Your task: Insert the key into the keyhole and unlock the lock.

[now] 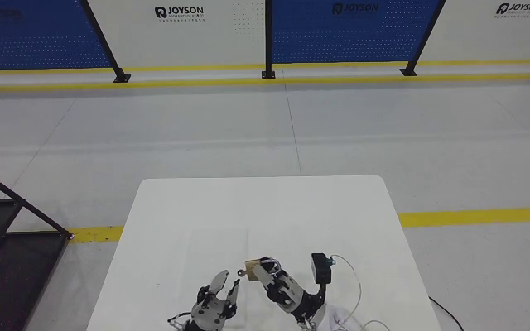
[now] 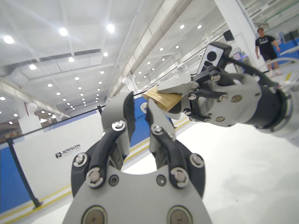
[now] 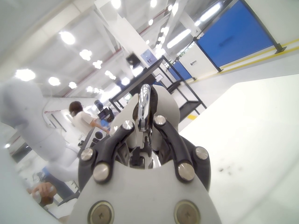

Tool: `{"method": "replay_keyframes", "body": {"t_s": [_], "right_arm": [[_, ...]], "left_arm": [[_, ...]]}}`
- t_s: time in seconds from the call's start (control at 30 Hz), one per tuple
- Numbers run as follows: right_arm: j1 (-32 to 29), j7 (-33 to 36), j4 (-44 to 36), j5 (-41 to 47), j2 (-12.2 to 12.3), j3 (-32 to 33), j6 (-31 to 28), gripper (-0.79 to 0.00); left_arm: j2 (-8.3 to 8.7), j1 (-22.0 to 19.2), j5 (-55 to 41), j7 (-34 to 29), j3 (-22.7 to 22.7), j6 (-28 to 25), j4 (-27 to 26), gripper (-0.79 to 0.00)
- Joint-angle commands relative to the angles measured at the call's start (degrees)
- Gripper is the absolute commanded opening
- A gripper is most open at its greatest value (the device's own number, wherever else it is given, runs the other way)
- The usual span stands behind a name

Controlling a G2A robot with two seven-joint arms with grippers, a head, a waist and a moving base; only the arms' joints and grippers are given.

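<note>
**Top view.** Two grippers are held close together at the near edge of the bench (image 1: 331,215), about midway along it. The left gripper (image 1: 228,281) is seen with its fingers spread and nothing between them. The right gripper (image 1: 263,273) is closed on a small brass padlock (image 1: 251,266). The padlock is held off the bench, and its body juts out towards the left gripper's side.

**Left wrist view.** The left gripper (image 2: 140,106) is pointed at the padlock (image 2: 161,99). Its fingers (image 2: 121,110) are parted, with one tip just in front of the brass body. The right gripper (image 2: 175,100) is seen pinching the padlock across its flat faces, so the free end of the body is turned towards the left arm. This is judged to be how the keyhole end was offered for the key. Whether the dark mark on that end is the keyhole cannot be told.

**Right wrist view.** The fingers (image 3: 168,108) of the right gripper (image 3: 146,99) are pressed in around the lock. The chrome shackle (image 3: 143,108) is laid back between them towards the palm, which leaves the body clear beyond the tips. The bench (image 3: 245,129) is seen beside and below. Insertion is judged already done.
</note>
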Motion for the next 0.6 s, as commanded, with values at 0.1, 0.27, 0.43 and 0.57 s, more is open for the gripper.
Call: {"method": "replay_keyframes", "body": {"t_s": [0.1,0.27,0.43,0.57], "right_arm": [[0.2,0.16,0.31,0.5,0.1,0.36,0.23,-0.785],[2.18,5.97,3.0,1.6,-0.01,-0.52,5.15,-0.785],[6.73,17.66,6.6,2.15,-0.96,-4.96,13.71,-0.785],[11.31,30.05,10.55,3.84,-2.07,-10.39,16.24,-0.785]], "left_arm": [[1.04,4.06,-7.22,-0.33,-1.88,-14.47,-3.17,0.0],[2.95,10.04,-12.24,-4.84,-7.45,-29.29,-7.91,0.0],[5.15,17.05,-17.56,-13.6,-16.28,-44.04,-12.99,0.0],[6.55,21.92,-23.22,-20.72,-23.8,-53.73,-15.81,0.0]]}}
